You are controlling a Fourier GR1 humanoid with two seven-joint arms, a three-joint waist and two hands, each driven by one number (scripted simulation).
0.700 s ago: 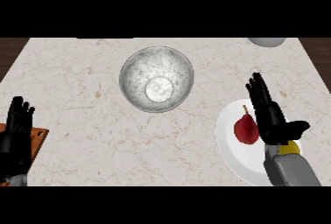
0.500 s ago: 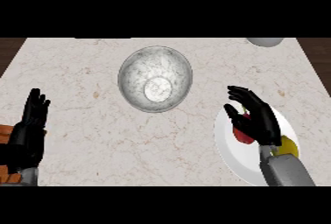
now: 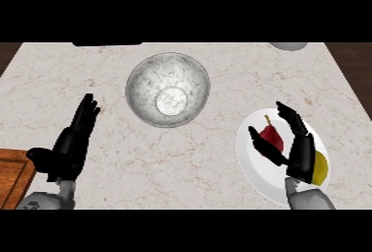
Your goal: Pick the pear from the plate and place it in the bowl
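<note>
One pear on one plate, one bowl, right hand straddling pear

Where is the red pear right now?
The pear lies on the plate at the head view's right, between thumb and fingers of the right hand, right of the bowl.

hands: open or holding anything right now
Left hand: open, holding nothing.
Right hand: open, set around the pear on the plate, not closed on it.

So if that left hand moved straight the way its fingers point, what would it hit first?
Likely nothing. The left hand points away and slightly right, a line seemingly passing just left of the metal bowl, over bare marble counter toward the far edge; its height is unclear.
</note>
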